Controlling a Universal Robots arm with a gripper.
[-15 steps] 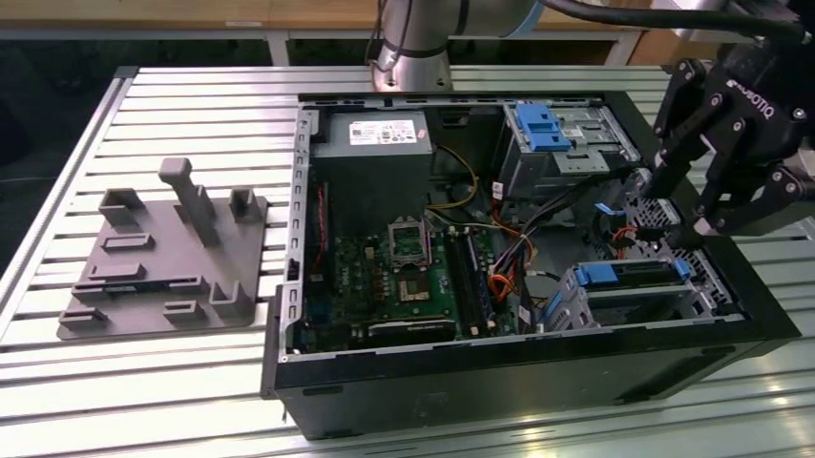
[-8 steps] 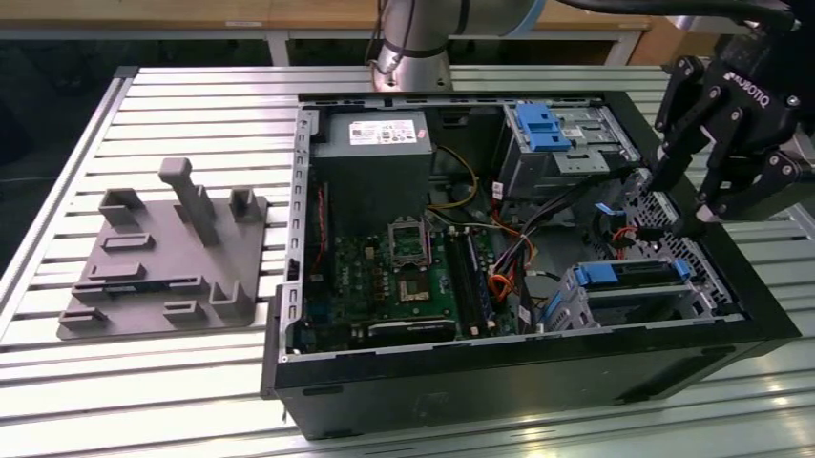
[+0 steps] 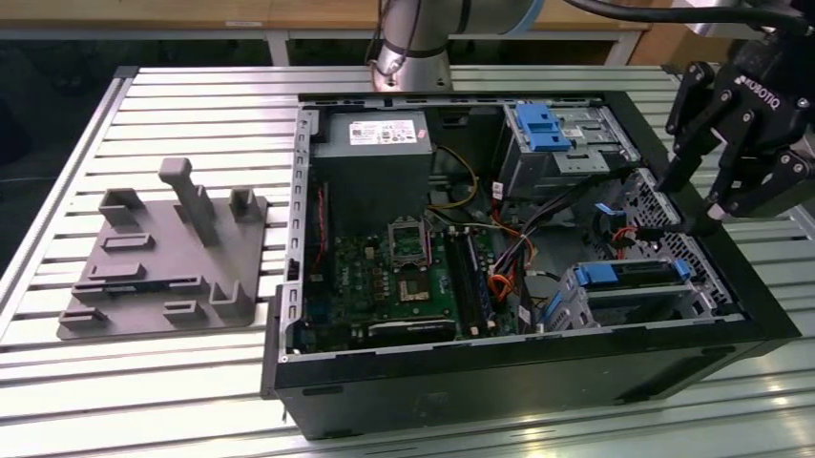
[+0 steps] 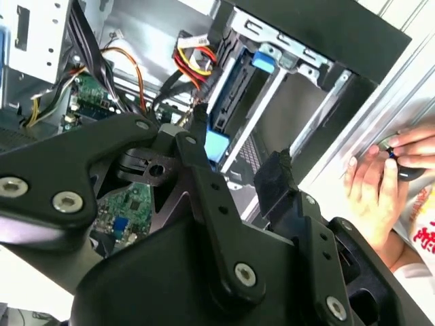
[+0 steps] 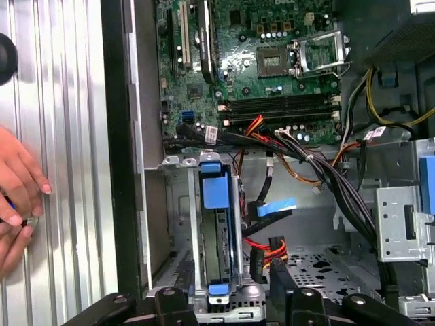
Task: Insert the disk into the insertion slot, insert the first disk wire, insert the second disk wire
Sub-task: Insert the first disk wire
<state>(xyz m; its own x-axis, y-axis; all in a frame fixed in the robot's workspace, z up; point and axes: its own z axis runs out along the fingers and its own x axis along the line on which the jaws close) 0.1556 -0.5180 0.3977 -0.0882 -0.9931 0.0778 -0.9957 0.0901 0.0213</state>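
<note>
The disk (image 3: 631,275) sits in the insertion slot (image 3: 570,307) at four o'clock of the computer case (image 3: 510,382). The claw (image 3: 698,212) hangs open and empty at three o'clock. The second disk wire (image 5: 275,207) looks limp, so pinching its small, hard blue end seems safest.

The worktop (image 3: 191,95) is ribbed, shiny bare metal. The insertion slot (image 3: 568,307) is dull silver perforated sheet metal; the disk (image 3: 593,276) wears smooth blue plastic. The claw (image 3: 688,205) is matt black.
</note>
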